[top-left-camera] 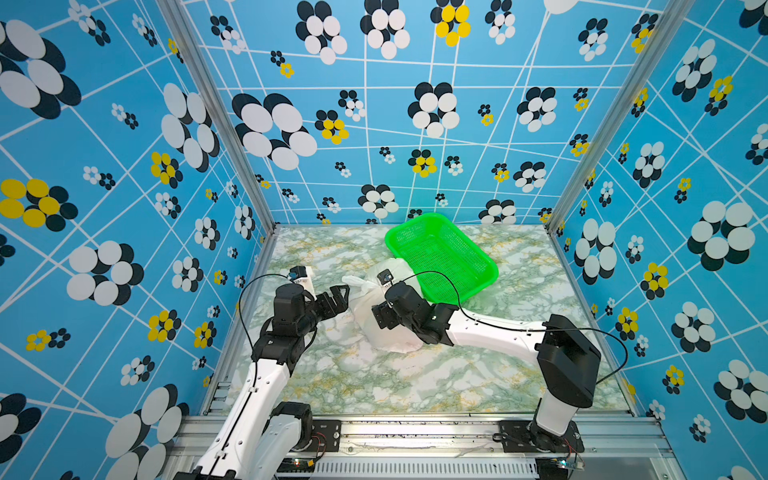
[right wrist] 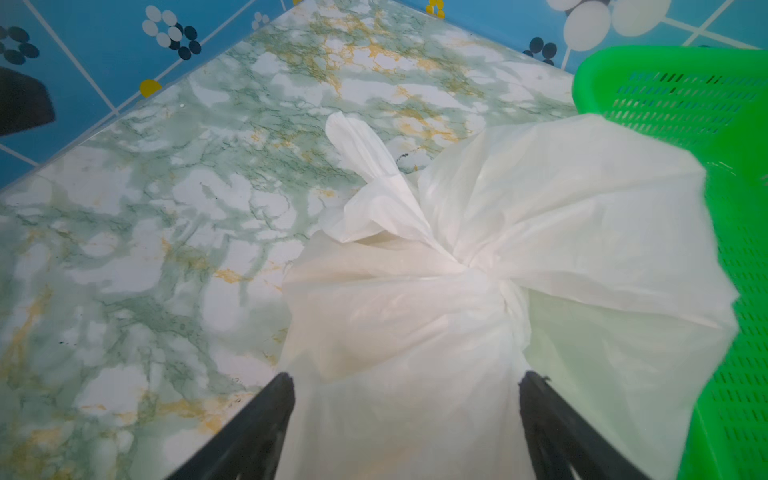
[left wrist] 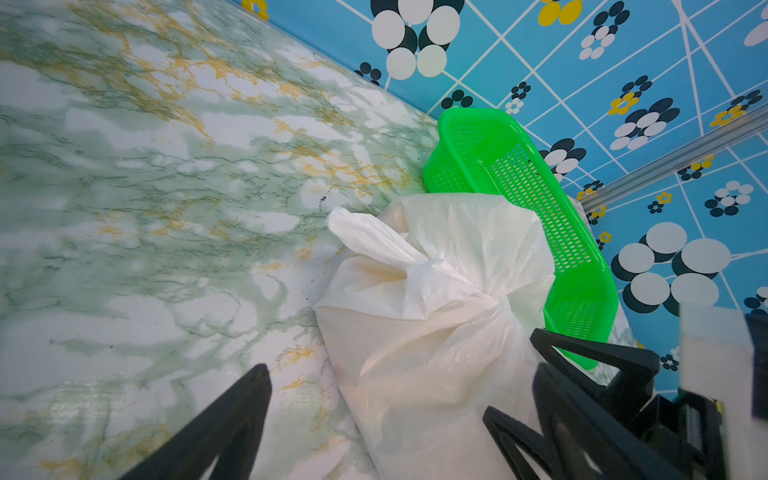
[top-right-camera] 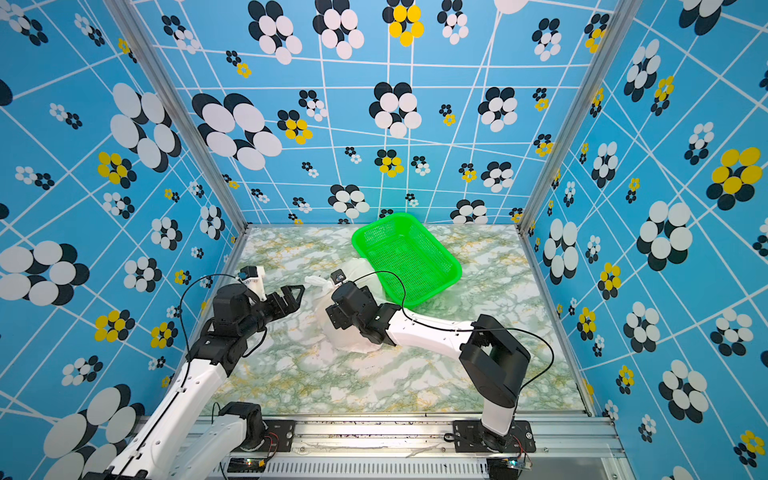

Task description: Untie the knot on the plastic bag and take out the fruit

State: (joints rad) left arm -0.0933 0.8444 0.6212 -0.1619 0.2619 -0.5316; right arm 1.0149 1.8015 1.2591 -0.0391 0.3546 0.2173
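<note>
The white plastic bag [top-left-camera: 390,336] lies tied on the marble table, against the near side of the green basket. Its knot [right wrist: 498,286] is a twisted gather with a flat white end [right wrist: 361,145] sticking up beside it. The fruit is hidden inside; only a faint yellowish tint shows through the film. My right gripper [right wrist: 406,376] hangs over the bag with its jaws wide, one finger on each side of the bag's body just short of the knot. My left gripper [left wrist: 374,390] is open at the bag's left side, beside the white end [top-left-camera: 353,282].
A green mesh basket [top-left-camera: 473,245] stands at the back, right of centre, its near corner touching the bag. It shows nothing inside in both top views. Blue patterned walls close the table on three sides. Bare marble lies in front [top-left-camera: 415,382] and at left.
</note>
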